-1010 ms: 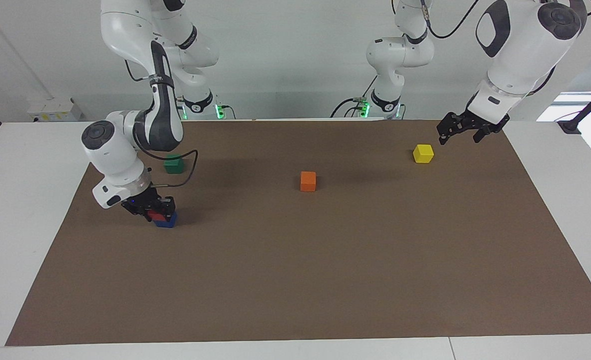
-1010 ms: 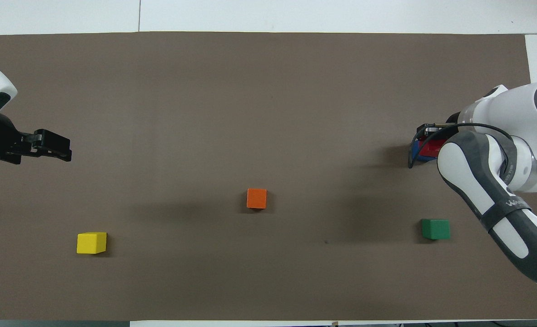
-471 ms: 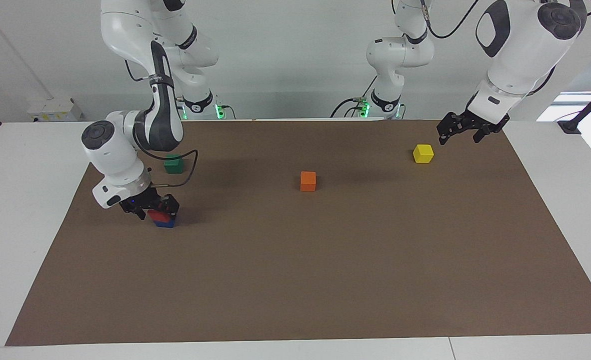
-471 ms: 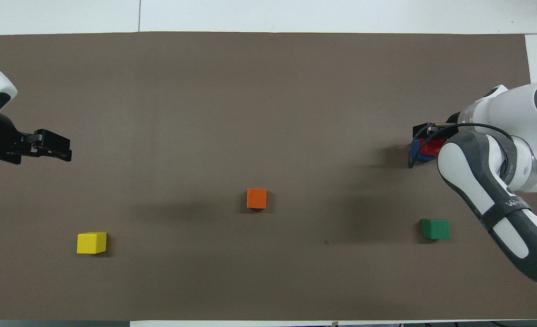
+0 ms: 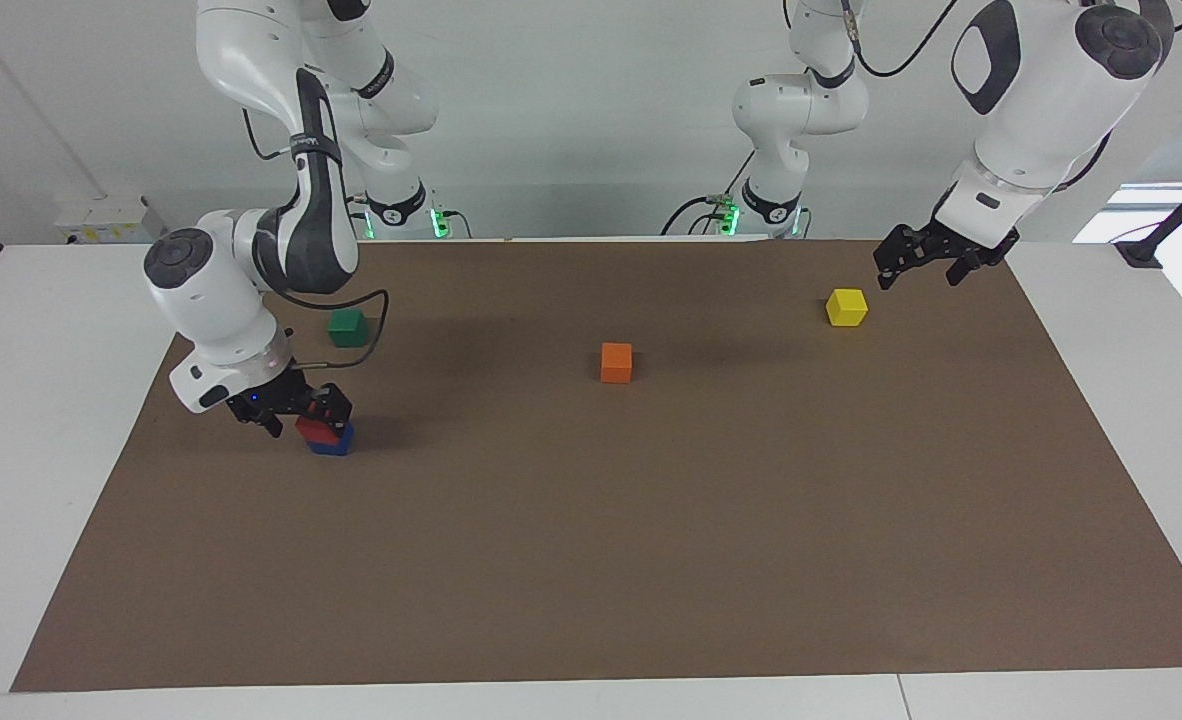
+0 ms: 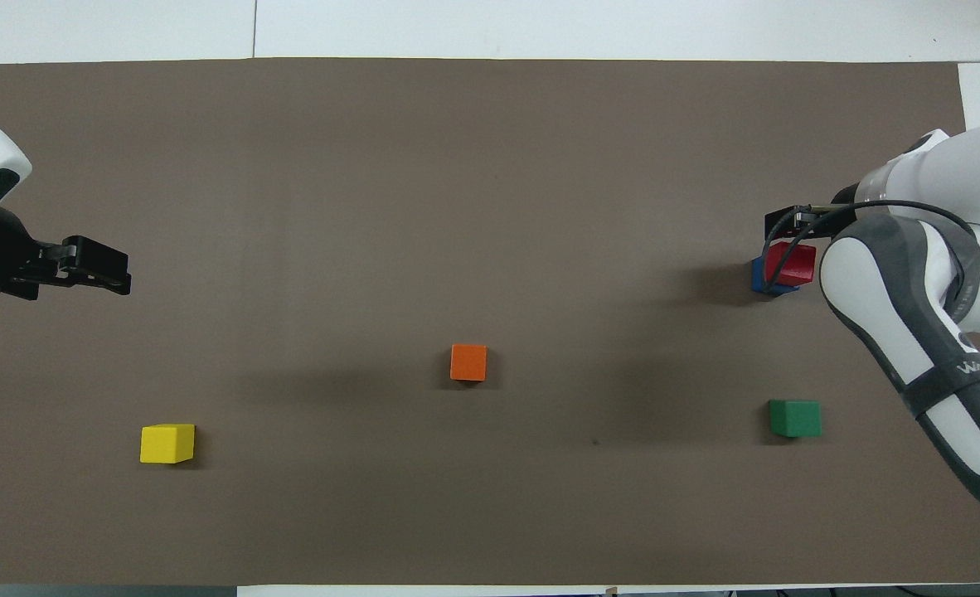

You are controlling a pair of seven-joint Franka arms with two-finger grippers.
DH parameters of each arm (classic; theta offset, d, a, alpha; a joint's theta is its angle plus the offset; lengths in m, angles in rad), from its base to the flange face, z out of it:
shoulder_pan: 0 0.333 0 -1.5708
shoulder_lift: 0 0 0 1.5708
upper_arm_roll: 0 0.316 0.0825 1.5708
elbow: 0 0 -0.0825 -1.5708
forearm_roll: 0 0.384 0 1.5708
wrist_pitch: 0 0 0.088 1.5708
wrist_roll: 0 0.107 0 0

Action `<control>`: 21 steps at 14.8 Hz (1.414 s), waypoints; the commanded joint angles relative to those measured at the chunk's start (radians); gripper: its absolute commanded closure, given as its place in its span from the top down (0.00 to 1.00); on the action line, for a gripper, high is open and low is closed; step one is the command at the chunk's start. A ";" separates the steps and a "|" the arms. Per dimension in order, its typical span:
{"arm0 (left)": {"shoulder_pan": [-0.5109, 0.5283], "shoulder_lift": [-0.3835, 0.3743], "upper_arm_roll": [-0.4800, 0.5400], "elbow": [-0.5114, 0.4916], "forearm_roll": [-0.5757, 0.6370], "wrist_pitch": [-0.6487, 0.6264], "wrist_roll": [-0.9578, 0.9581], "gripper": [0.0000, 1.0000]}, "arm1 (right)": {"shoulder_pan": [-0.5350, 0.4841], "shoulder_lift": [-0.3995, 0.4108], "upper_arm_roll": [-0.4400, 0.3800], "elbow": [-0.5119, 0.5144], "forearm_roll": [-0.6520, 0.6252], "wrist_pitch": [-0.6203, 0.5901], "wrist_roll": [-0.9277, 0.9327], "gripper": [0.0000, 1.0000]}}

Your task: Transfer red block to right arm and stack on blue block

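Note:
The red block (image 5: pixel 316 427) sits on the blue block (image 5: pixel 333 444) at the right arm's end of the table. In the overhead view the red block (image 6: pixel 791 262) covers most of the blue block (image 6: pixel 760 277). My right gripper (image 5: pixel 303 412) is open, its fingers on either side of the red block's top and slightly raised. It also shows in the overhead view (image 6: pixel 793 222). My left gripper (image 5: pixel 919 268) is open and empty, waiting in the air beside the yellow block (image 5: pixel 847 307), at the left arm's end of the table (image 6: pixel 100 274).
An orange block (image 5: pixel 616 362) lies mid-table. A green block (image 5: pixel 348 327) lies nearer to the robots than the stack, under the right arm's forearm. The brown mat (image 5: pixel 651 560) covers the table.
My right gripper has opened off the red block and risen a little, drawing toward the table's end. The red block stays on the blue block. The left arm has not moved.

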 commanded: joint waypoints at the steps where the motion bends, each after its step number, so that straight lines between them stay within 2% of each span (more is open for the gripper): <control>1: 0.006 -0.017 -0.003 -0.010 0.013 -0.001 0.000 1.00 | 0.001 -0.054 0.002 0.041 0.023 -0.113 0.007 1.00; 8: 0.006 -0.017 -0.003 -0.010 0.013 -0.001 0.000 1.00 | 0.001 -0.192 0.001 0.126 0.015 -0.426 0.007 1.00; 12: 0.006 -0.017 -0.003 -0.010 0.013 0.001 0.000 1.00 | -0.002 -0.177 0.001 0.314 -0.012 -0.670 0.006 1.00; 15: 0.006 -0.017 -0.003 -0.010 0.013 -0.001 0.000 1.00 | -0.006 -0.163 0.002 0.328 -0.070 -0.646 -0.002 1.00; 21: 0.006 -0.017 -0.003 -0.010 0.013 -0.001 0.000 1.00 | -0.019 -0.163 0.001 0.316 -0.081 -0.571 -0.011 1.00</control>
